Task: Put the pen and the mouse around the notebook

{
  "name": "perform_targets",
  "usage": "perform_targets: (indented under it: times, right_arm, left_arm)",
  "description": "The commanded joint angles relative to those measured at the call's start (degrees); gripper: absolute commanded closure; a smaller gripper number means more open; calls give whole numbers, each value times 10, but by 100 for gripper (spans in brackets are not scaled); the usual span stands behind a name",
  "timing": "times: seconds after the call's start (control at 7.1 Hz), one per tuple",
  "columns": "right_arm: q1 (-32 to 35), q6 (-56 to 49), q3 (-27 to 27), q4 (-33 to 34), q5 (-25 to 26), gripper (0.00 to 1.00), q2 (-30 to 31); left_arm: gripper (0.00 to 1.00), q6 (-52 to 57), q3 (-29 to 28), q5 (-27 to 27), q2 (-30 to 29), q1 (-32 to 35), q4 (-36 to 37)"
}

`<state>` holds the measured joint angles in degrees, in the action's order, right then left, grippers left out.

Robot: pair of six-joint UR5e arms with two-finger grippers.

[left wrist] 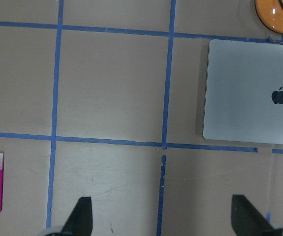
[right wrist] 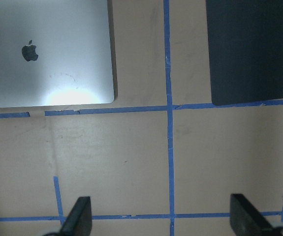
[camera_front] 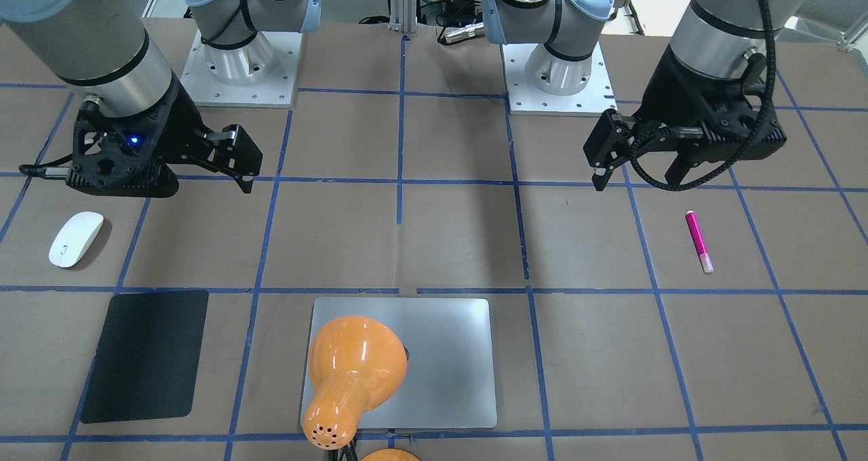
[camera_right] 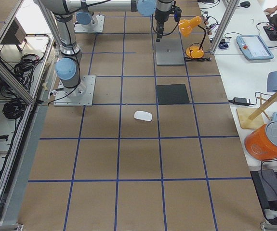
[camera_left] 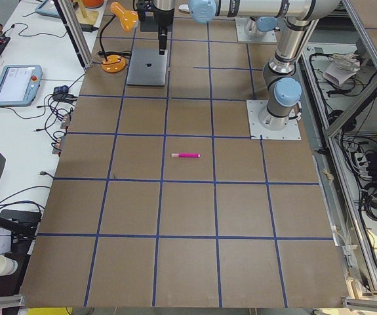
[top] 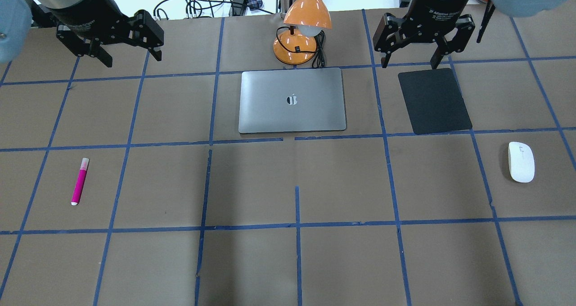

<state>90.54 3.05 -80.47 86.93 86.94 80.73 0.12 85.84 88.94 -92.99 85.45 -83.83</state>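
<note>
While both arms hang over the far half of the bench (top: pixel 342 180) in the overhead view, the left gripper (top: pixel 132 59) is spread wide and empty near the far left corner. The pen (top: pixel 79 182) lies flat well apart from it, close to the left edge and nearer the robot. The right gripper (top: pixel 409 64) is also spread and empty, above the far edge of the black mat (top: pixel 434 101). The mouse (top: pixel 521 162) rests by the right edge, on the robot's side of that mat. The notebook (top: pixel 292 100) lies closed in the middle, toward the far edge, with the orange lamp (top: pixel 300 36) just beyond it.

Seen from the front, each thing lies out towards the bench's end from its gripper, and nothing touches.

From the left wrist, the pen sits outside the parted fingertips and the notebook lies ahead on the other side.

From the right wrist, the parted fingertips frame bare bench, with the notebook's corner and the mat ahead.

In the side views, pen and mouse each lie alone, clear of the notebook.
</note>
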Motion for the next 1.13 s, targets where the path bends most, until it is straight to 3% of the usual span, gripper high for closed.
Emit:
perform_targets:
  times: [0.0, 0.14, 0.42, 0.7, 0.85, 0.99]
  right_arm:
    - [-12, -9, 1, 0, -10, 0, -7]
    - [-23, -19, -5, 0, 0, 0, -7]
    - [-74, -32, -7, 0, -9, 0, -7]
    - [-155, -127, -17, -11, 42, 0, -7]
    - [-204, -212, -38, -2, 70, 0, -7]
    - [-219, -218, -59, 1, 85, 0, -10]
  left_arm:
    - [0, 11, 3, 6, 10, -4, 1]
    - [0, 11, 6, 10, 22, -13, -5]
    - [0, 72, 35, 11, -2, -113, -12]
    - [0, 225, 153, 11, -37, -236, 124]
    - [0, 271, 228, 11, -74, -271, 254]
    - [0, 309, 272, 11, -122, -284, 359]
